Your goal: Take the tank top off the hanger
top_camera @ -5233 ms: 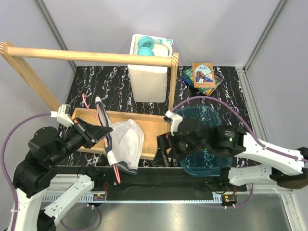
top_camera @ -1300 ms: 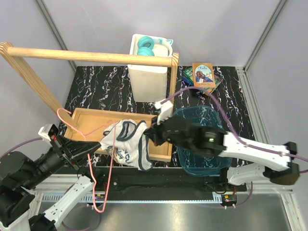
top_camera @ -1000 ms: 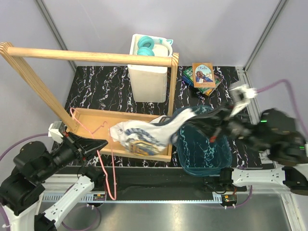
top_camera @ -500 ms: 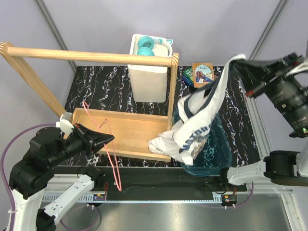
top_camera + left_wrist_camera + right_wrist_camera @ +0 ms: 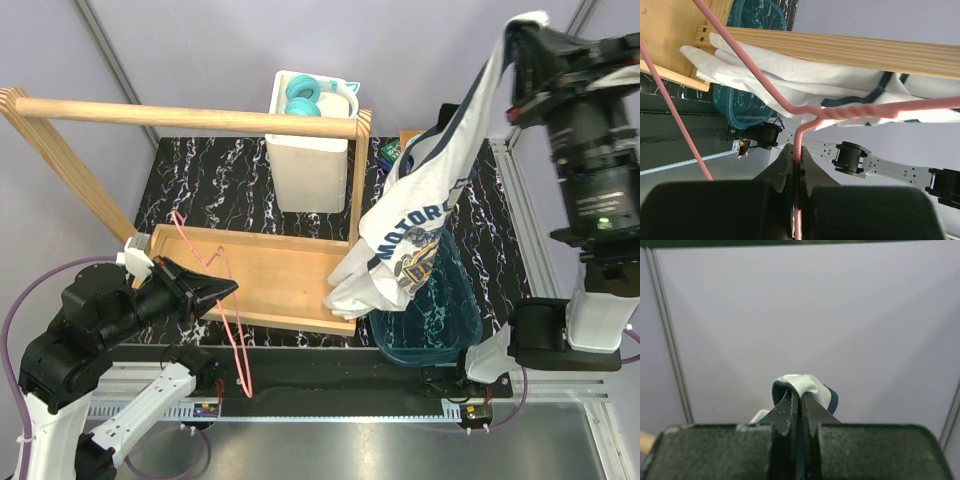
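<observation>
The white tank top (image 5: 418, 232) with navy trim hangs full length from my right gripper (image 5: 522, 30), raised high at the back right. Its lower hem droops over the blue basket and the wooden tray's right end. In the right wrist view my right gripper (image 5: 801, 399) is shut on a fold of the tank top (image 5: 809, 384). The pink wire hanger (image 5: 236, 340) is bare at the near left, apart from the shirt. My left gripper (image 5: 226, 291) is shut on it. The left wrist view has the gripper (image 5: 797, 156) clamped on the hanger (image 5: 840, 111) below its twisted neck, with the tank top (image 5: 805, 82) beyond.
A wooden rack with a round rail (image 5: 180, 115) frames the left and back. A shallow wooden tray (image 5: 270, 262) lies under it. A white bin (image 5: 308, 165) with a teal object on top stands at the back. A blue-green basket (image 5: 445, 325) sits at the near right.
My right arm has pulled the tank top off the hanger, then swung it up and to the back right, so it now hangs higher. The left arm and hanger hold still over the last half second.
</observation>
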